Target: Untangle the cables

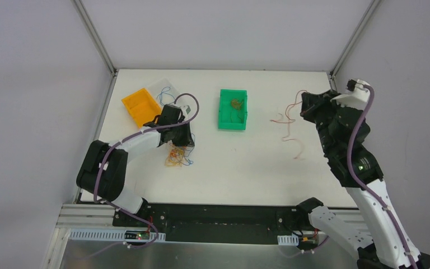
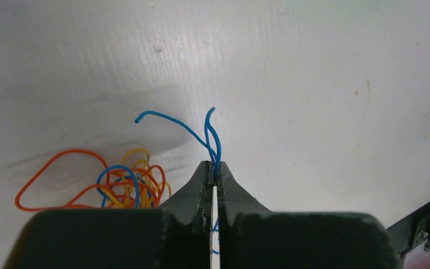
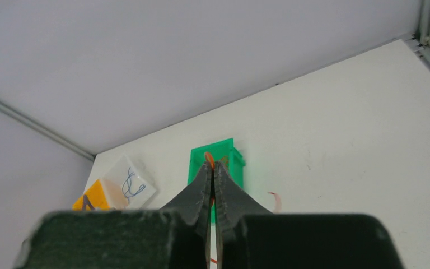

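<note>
Holding brownish cables (image 1: 236,103), green bin (image 1: 224,121) sits between left pincer (image 2: 213,171) gripping blue cable (image 2: 171,119) and right pincer (image 3: 213,168) gripping orange cable (image 3: 208,157).

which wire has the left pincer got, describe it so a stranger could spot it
Start at the orange bin on the table's left side; just nearer the arms lies a small tangle of wires. The left pincer is shut on a blue wire beside that tangle. Unlike the orange, yellow and blue loops in the heap, its free ends poke out past the pincer tips.
</note>
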You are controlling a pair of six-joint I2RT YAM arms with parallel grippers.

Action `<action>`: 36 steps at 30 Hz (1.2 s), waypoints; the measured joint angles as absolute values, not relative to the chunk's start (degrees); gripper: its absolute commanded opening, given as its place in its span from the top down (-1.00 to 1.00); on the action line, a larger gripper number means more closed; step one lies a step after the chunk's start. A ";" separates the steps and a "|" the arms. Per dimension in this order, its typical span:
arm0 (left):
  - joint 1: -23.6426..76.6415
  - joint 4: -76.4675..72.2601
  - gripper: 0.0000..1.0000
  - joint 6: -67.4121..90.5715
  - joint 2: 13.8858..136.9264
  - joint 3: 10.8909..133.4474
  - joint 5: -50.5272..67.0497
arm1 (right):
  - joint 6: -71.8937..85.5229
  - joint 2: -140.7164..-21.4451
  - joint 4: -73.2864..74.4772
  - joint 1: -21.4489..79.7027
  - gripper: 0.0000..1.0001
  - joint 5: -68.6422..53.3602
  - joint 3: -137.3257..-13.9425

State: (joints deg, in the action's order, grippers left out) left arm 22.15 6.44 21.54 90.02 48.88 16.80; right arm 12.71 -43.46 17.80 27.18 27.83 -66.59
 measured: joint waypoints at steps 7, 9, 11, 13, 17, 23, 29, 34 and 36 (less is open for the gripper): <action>23.68 6.24 1.00 21.76 76.99 44.01 17.61 | 15.05 -51.53 15.84 27.20 1.00 13.17 -70.63; 24.01 6.31 1.00 21.85 74.76 42.83 17.65 | 16.38 -54.65 13.76 27.18 1.00 9.26 -71.72; 24.03 6.28 1.00 21.96 73.67 41.91 17.72 | 17.41 -58.08 11.92 27.20 1.00 6.52 -73.08; 24.03 6.33 1.00 22.15 72.99 40.95 17.76 | 18.11 -62.08 10.22 27.20 1.00 4.67 -74.74; 24.03 6.42 1.00 22.83 72.25 39.51 17.74 | 18.41 -68.84 6.92 27.20 1.00 3.38 -76.75; 24.03 6.66 1.00 23.22 69.97 38.61 17.74 | 17.80 -75.81 4.62 27.18 1.00 4.25 -79.13; 24.03 6.68 1.00 23.22 69.21 38.61 17.74 | 17.80 -78.72 4.54 27.07 1.00 4.03 -80.49; 24.03 6.74 1.00 23.20 69.21 38.61 17.74 | 17.69 -80.49 4.95 27.03 1.00 3.53 -86.00; 24.03 6.76 1.00 23.20 69.21 38.61 17.74 | 17.56 -81.06 4.99 26.98 1.00 3.05 -88.88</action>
State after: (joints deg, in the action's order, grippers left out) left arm 24.03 6.76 23.20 69.21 38.61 17.74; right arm 17.56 -81.06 4.99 26.98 3.05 -88.88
